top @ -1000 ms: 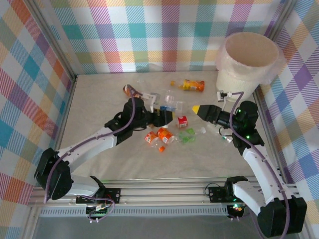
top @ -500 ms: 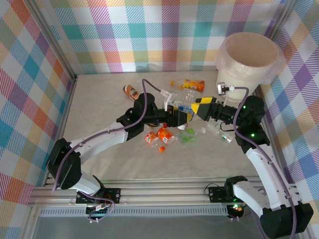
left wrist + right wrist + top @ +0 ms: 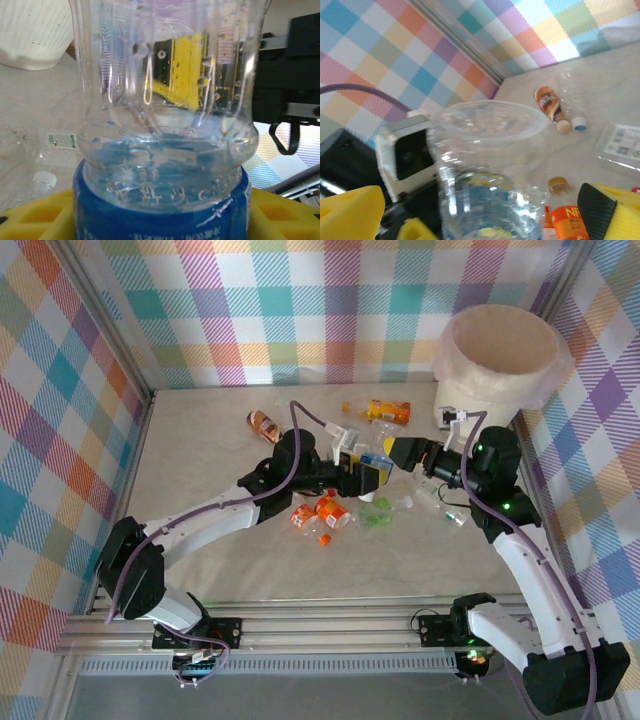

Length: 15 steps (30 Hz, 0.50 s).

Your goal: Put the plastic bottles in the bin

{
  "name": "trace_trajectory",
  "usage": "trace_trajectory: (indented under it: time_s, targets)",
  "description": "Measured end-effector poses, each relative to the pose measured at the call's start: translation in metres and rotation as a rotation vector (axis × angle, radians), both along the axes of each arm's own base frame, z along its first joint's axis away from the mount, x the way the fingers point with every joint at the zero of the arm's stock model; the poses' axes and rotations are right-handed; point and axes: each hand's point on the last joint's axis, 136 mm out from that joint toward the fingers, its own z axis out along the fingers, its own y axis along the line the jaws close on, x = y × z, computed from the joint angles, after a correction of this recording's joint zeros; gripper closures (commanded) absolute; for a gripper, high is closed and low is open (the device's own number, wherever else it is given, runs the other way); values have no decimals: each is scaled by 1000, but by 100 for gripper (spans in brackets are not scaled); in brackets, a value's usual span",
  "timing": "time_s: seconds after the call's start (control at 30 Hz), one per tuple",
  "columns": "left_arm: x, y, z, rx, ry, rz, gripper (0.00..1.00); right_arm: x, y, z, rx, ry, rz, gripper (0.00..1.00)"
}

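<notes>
Now right gripper (image 3: pixel 393 452) has advanced to straddle the bottle (image 3: pixel 373 463).

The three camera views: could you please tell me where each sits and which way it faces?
Top external: above, behind the bases, looking down on table, bin, both arms.
Left wrist: faces toward the bin, over the left end effector shut on the blue-label bottle.
Right wrist: faces the far-left corner; open right end effector flanks that bottle.
Shared: both wrist views show it.
</notes>
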Motion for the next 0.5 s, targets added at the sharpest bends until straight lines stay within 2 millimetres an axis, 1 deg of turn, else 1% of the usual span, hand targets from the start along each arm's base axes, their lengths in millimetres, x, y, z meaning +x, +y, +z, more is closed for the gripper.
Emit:
trace_trajectory:
  time_s: [0.1, 0.3, 0.4, 0.5]
  targets:
    - [-5, -2, 1, -2, -5, -28, 49, 1, 3, -6, -4, 23, 18, 0]
    - [-13, -7, 12, -19, -29, -69, 49, -2, 16, -9, 15, 52, 128, 1]
    - [-15, -8, 12, -20, -30, -78, 49, -6, 20, -7, 24, 49, 166, 5]
    - [-17, -9, 11, -18, -26, -86, 49, -10, 22, -4, 33, 38, 196, 11]
